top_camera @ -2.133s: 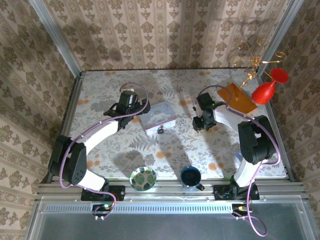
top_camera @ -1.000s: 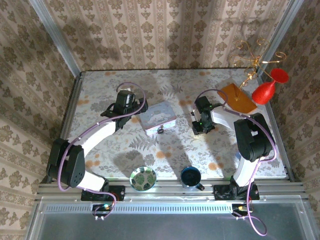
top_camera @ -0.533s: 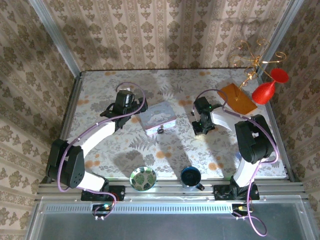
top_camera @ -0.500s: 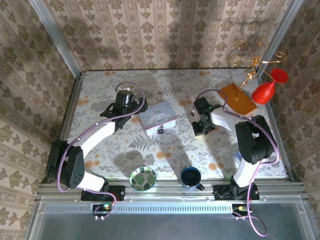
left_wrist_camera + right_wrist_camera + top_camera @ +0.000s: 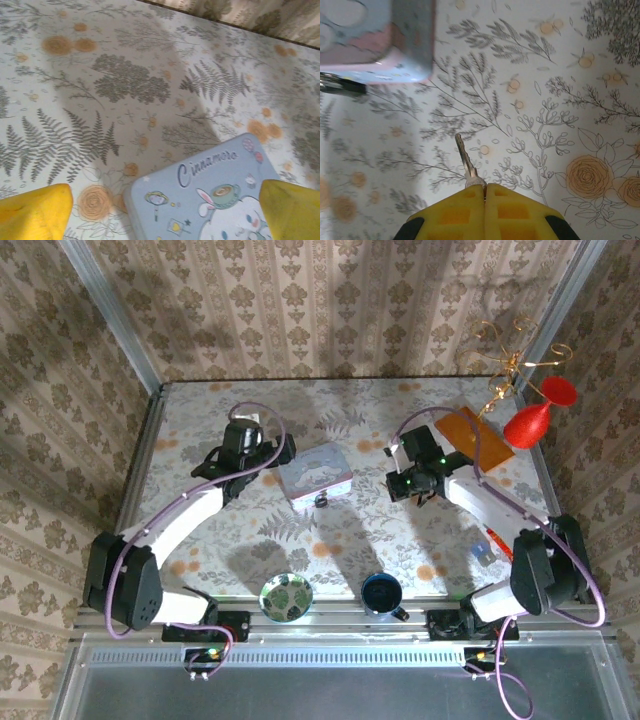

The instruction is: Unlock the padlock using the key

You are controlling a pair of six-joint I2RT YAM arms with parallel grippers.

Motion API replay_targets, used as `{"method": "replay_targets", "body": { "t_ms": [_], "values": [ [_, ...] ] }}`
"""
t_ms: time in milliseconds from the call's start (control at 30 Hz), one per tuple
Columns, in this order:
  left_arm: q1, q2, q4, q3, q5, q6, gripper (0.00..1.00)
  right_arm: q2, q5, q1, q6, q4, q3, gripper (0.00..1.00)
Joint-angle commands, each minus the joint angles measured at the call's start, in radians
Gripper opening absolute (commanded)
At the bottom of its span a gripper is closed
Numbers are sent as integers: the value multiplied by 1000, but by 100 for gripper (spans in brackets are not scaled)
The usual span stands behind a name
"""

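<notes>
The padlock [image 5: 321, 500] is a tiny dark metal lock hanging on the front of the pale lavender tin [image 5: 316, 472]. It also peeks in at the left edge of the right wrist view as a dark padlock [image 5: 342, 86] beside the tin's corner [image 5: 395, 45]. My right gripper [image 5: 485, 187] is shut on the head of a silver key [image 5: 465, 159], whose blade points toward the tin. From above, the right gripper [image 5: 400, 484] hovers right of the padlock. My left gripper [image 5: 165, 215] is open, its yellow fingers [image 5: 35, 212] straddling the tin [image 5: 215, 200].
A green patterned bowl [image 5: 286, 596] and a dark blue cup [image 5: 381, 592] stand near the front edge. An orange block [image 5: 470, 432], a red goblet [image 5: 535, 415] and a gold wire stand [image 5: 505, 360] crowd the back right corner. Small bits [image 5: 490, 545] lie at the right.
The right arm's elbow has swung out to the right and forward while its gripper stayed near the same spot with the key. The left gripper rose slightly.
</notes>
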Motion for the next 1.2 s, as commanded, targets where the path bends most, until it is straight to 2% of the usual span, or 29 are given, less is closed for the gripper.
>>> {"method": "replay_targets", "body": {
  "t_ms": [0,133,233,400,567,733,833,1167],
  "values": [
    [11,-43,-3,24,145,-2,93,-86,-87,6,55,72,-15,0],
    [7,-67,61,2,293,-62,89,-184,-169,8,171,275,-94,0],
    [7,-87,171,-36,408,-123,89,-234,-230,11,266,476,-170,0],
    [-28,-92,325,-60,543,-179,79,-275,-211,50,340,681,-232,0],
    [-85,-61,337,-18,587,-155,72,-270,-190,88,372,764,-237,0],
    [-102,-11,421,-12,663,-142,67,-255,-215,98,410,807,-227,0],
    [-105,19,455,2,688,-154,61,-245,-241,103,435,838,-226,0],
    [-122,67,555,20,782,-181,59,-232,-276,114,472,860,-223,0]
  ]
}}
